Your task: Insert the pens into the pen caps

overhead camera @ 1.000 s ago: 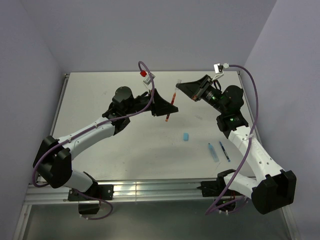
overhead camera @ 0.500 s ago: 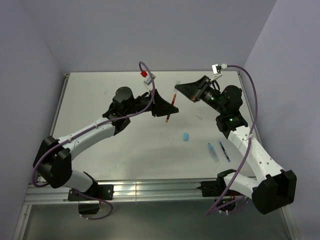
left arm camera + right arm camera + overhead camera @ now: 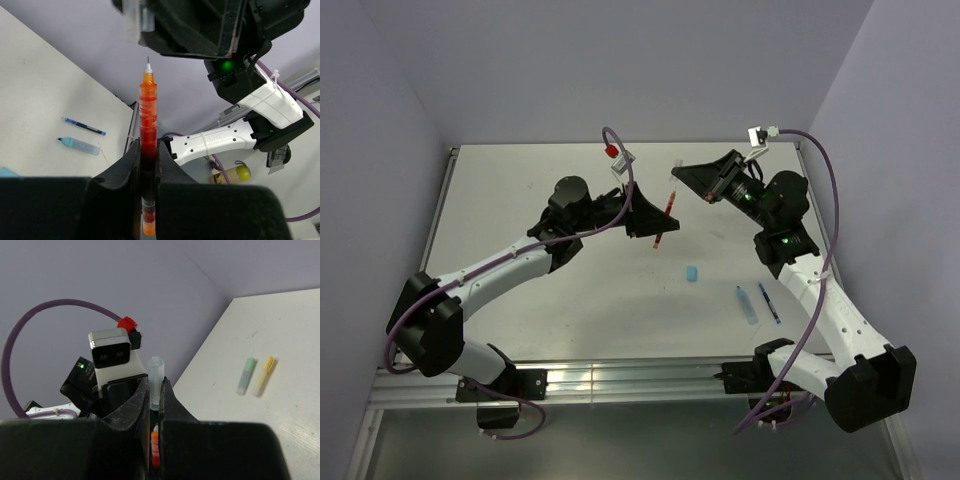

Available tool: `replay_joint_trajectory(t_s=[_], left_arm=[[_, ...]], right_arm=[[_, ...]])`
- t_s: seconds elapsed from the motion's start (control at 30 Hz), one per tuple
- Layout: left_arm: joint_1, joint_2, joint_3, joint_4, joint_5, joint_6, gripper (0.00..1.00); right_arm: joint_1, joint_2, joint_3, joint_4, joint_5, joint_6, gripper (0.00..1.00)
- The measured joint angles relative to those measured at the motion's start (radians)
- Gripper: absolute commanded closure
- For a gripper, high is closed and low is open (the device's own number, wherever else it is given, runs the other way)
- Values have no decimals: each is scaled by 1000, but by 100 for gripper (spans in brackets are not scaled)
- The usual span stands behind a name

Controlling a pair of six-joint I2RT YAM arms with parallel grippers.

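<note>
My left gripper (image 3: 653, 216) is shut on a thin red pen (image 3: 665, 220), held in the air with its tip up toward my right gripper (image 3: 683, 173). In the left wrist view the red pen (image 3: 148, 115) stands between the fingers (image 3: 129, 160), its needle tip just under the right gripper. My right gripper (image 3: 155, 386) is shut on a clear pen cap (image 3: 155, 377); the red pen's tip (image 3: 155, 439) shows just below it. A light blue marker (image 3: 747, 303), a dark blue pen (image 3: 769, 302) and a light blue eraser (image 3: 691, 273) lie on the table.
A pale green marker (image 3: 245, 375) and a yellow marker (image 3: 263, 375) lie side by side on the white table in the right wrist view. The table (image 3: 520, 200) has a metal rail along its left and near edges. Purple walls stand behind and at both sides.
My left gripper has barely moved with the red pen. The right gripper has barely moved.
</note>
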Motion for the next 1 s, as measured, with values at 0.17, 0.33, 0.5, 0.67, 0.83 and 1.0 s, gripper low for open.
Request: replay_joint_trajectory(t_s=[0.17,0.33,0.5,0.67,0.83,1.0], left_arm=[[-3,-1,-3,-9,-13,9,100],[-3,-18,-3,-36,-25,33,100],[-3,-37,-3,-48,-33,54,100],[-3,-39,-3,-58,-39,66,100],[-3,-39,-3,-76,-42,76,100],[-3,-39,-3,-82,-48,80,100]], right_arm=[[-5,-18,2,0,0,0,100],[-5,-18,2,-1,0,0,100],[-4,-18,2,-2,0,0,100],[1,-18,2,-5,0,-1,100],[6,-18,2,-10,0,-5,100],[20,-18,2,-29,2,-20,100]])
